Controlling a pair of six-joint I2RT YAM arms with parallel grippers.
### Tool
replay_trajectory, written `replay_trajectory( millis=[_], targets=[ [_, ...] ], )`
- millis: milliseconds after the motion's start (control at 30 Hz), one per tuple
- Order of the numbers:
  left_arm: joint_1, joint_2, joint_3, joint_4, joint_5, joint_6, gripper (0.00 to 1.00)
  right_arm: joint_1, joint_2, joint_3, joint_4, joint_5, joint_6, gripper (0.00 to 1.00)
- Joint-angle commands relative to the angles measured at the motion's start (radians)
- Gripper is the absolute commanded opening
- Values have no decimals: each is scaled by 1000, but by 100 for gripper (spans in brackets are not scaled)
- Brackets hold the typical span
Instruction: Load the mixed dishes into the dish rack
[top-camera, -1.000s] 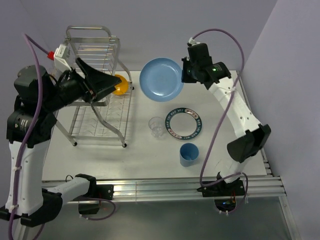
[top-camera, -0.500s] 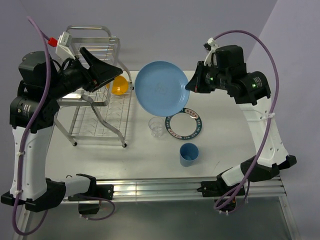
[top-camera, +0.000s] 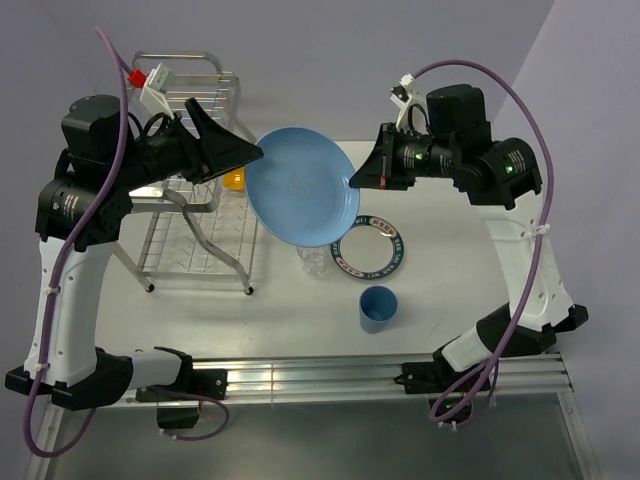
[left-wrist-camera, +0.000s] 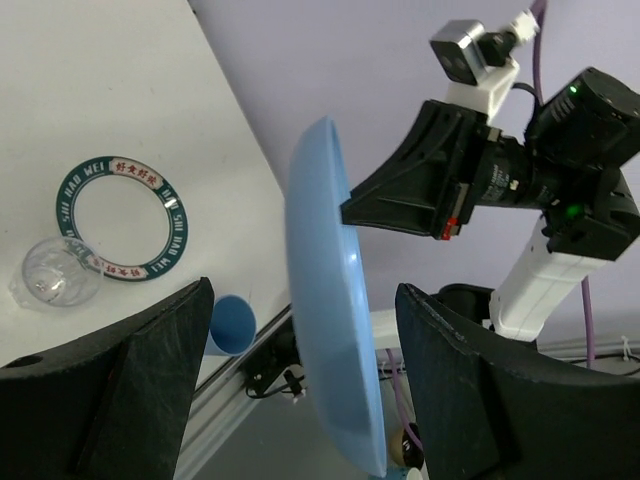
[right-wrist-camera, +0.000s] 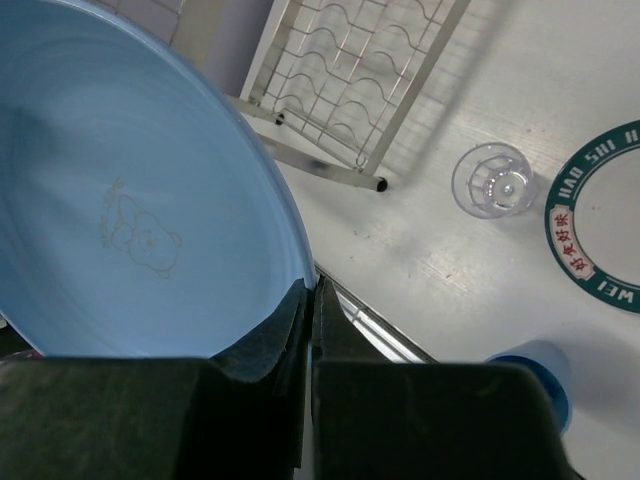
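My right gripper (top-camera: 357, 178) is shut on the rim of the light-blue plate (top-camera: 300, 195) and holds it tilted in the air between the dish rack (top-camera: 195, 235) and the table's middle. In the right wrist view the fingers (right-wrist-camera: 285, 325) pinch the plate (right-wrist-camera: 130, 200) at its edge. My left gripper (top-camera: 243, 152) stands open with the plate (left-wrist-camera: 335, 330) edge-on between its fingers (left-wrist-camera: 150, 380), touching neither. The orange-yellow bowl (top-camera: 233, 181) sits in the rack, half hidden. On the table lie the teal-rimmed plate (top-camera: 370, 250), the clear glass (top-camera: 314, 260) and the blue cup (top-camera: 378, 308).
The rack (right-wrist-camera: 350, 80) fills the table's left side, its wire tiers under my left arm. The glass (right-wrist-camera: 492, 180), teal-rimmed plate (right-wrist-camera: 590, 230) and cup (right-wrist-camera: 535, 365) lie below the held plate. A purple wall stands close behind.
My right arm has lifted the blue plate higher and swung it left toward the rack. My left gripper has moved a little right until its open fingers straddle the plate's edge.
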Motion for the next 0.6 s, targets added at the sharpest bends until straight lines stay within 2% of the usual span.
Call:
replay_trajectory(
  millis=[0, 333, 400, 433, 467, 567],
  targets=[
    [-15, -4, 29, 64, 68, 34, 80, 17, 18, 53, 54, -51, 32, 0],
    [-44, -32, -54, 26, 120, 42, 74, 58, 51, 75, 143, -94, 70, 0],
    [-44, -38, -55, 9, 117, 51, 66, 71, 54, 70, 181, -94, 72, 0],
    [-44, -36, -52, -9, 120, 61, 60, 83, 55, 70, 193, -95, 72, 0],
    [-44, -33, -40, -22, 123, 68, 42, 89, 55, 63, 219, -97, 64, 0],
    [-44, -27, -6, -34, 143, 86, 11, 101, 40, 8, 293, -143, 38, 0]
  ],
)
